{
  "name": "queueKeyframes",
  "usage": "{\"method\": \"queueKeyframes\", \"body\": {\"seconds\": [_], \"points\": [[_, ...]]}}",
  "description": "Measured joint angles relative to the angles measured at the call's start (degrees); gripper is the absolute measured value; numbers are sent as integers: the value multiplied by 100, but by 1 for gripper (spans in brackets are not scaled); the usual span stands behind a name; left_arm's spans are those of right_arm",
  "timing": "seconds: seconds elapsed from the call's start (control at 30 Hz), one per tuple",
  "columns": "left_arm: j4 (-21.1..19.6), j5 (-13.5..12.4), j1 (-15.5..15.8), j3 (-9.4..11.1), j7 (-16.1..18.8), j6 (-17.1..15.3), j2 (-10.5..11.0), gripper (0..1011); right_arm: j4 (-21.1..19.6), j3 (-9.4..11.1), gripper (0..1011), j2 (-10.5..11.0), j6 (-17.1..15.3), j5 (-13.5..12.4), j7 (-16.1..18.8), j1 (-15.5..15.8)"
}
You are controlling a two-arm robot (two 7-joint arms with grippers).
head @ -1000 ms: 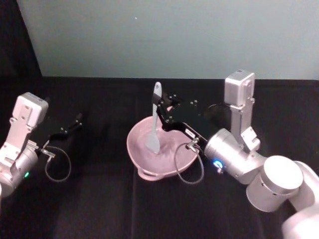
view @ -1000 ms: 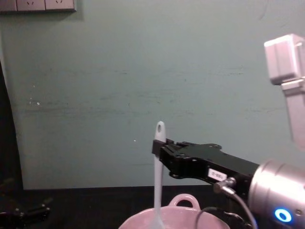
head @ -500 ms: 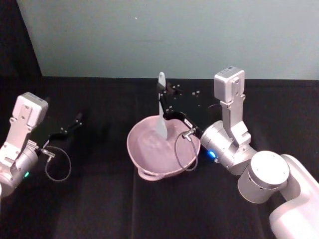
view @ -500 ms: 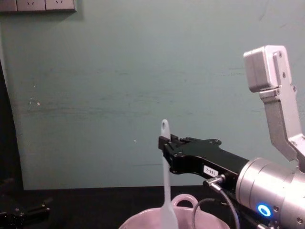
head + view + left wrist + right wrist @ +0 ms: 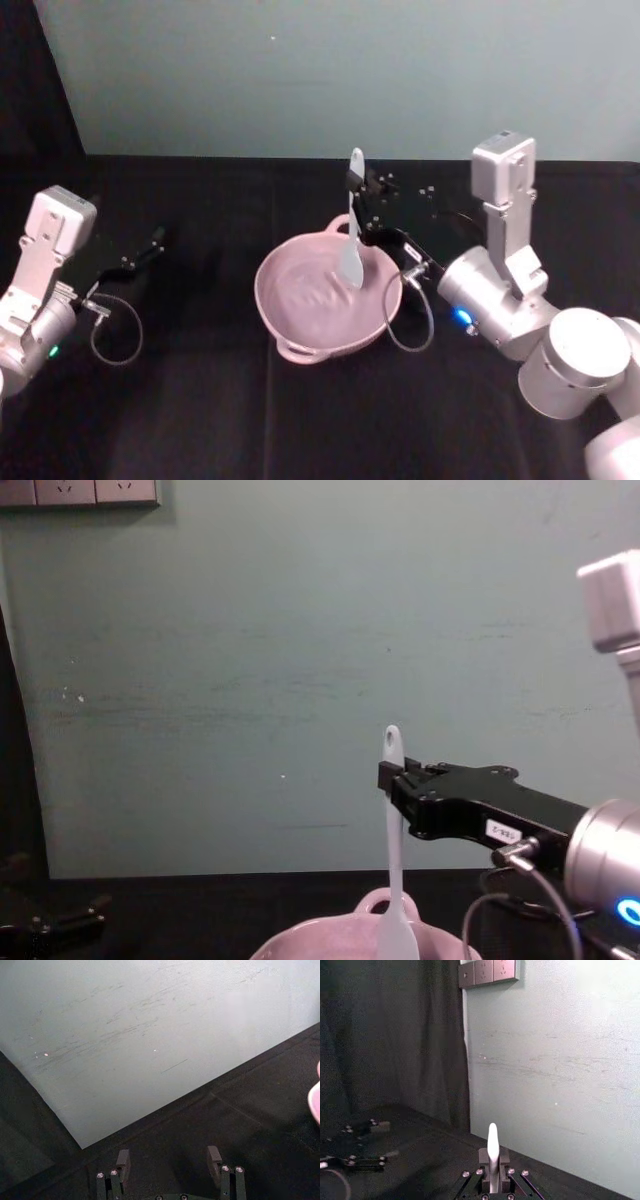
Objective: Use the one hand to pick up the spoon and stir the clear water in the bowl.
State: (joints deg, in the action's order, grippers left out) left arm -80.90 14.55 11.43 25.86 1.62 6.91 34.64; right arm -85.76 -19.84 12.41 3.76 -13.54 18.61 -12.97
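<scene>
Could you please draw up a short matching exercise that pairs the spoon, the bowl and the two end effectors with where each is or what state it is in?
Things:
1. spoon
2. bowl
3. right end effector
4. left end effector

Places or states:
A. idle and open over the black table, left of the bowl
B. clamped on a white handle above the bowl
C. upright, flat head down inside the bowl
D. pale pink, resting on the black table

Pairs: 1-C, 2-D, 3-B, 4-A

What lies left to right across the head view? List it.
Left gripper → bowl → spoon → right gripper, shut on the spoon's handle.
</scene>
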Motion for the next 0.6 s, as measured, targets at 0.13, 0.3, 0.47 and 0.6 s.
{"method": "queueKeyframes", "body": {"seconds": [0.13, 0.3, 0.47, 0.6], "points": [[0, 0, 0, 0, 0, 0, 0, 1011, -261, 105, 110, 70, -248, -298, 124, 117], [0, 0, 0, 0, 0, 0, 0, 1011, -519, 229, 110, 157, -521, -691, 172, 194], [0, 0, 0, 0, 0, 0, 0, 1011, -766, 389, 110, 247, -902, -1100, 190, 220], [0, 0, 0, 0, 0, 0, 0, 1011, -997, 534, 110, 340, -1200, -1421, 209, 243]]}}
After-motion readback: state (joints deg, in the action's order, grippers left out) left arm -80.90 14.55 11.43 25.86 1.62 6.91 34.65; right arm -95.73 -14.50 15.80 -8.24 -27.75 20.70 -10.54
